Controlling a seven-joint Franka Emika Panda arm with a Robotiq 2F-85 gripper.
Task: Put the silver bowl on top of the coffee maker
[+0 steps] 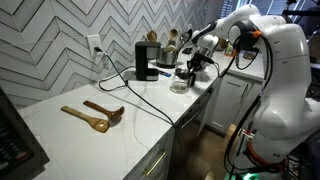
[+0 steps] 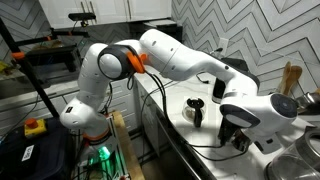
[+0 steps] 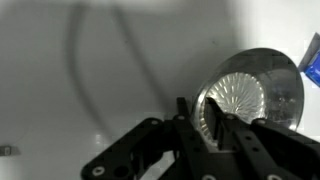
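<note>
My hand (image 3: 205, 118) is closing on the near rim of the silver bowl (image 3: 250, 92). In the wrist view one of its dark fingers (image 3: 188, 122) sits outside the wall and the other inside. The bowl's shiny floor shows a pattern of radial lines, and a blue object (image 3: 312, 55) cuts in at the frame's edge beyond it.

In an exterior view the hand (image 1: 190, 72) points down near the front edge of the white bench (image 1: 60, 100), with the bowl (image 1: 180, 87) low beneath it. From here I cannot tell whether the bowl rests on the bench or hangs just above it.

The bowl is beside the coffee maker (image 1: 146, 60), not on its flat top. The black machine stands just beyond, against the herringbone tile wall (image 1: 50, 40). Its black cord (image 1: 130, 92) runs across the bench, below a wall outlet (image 1: 95, 44). Two wooden spoons (image 1: 95, 115) lie well apart from the hand.

The white arm (image 2: 180, 55) reaches over the bench from its base.
</note>
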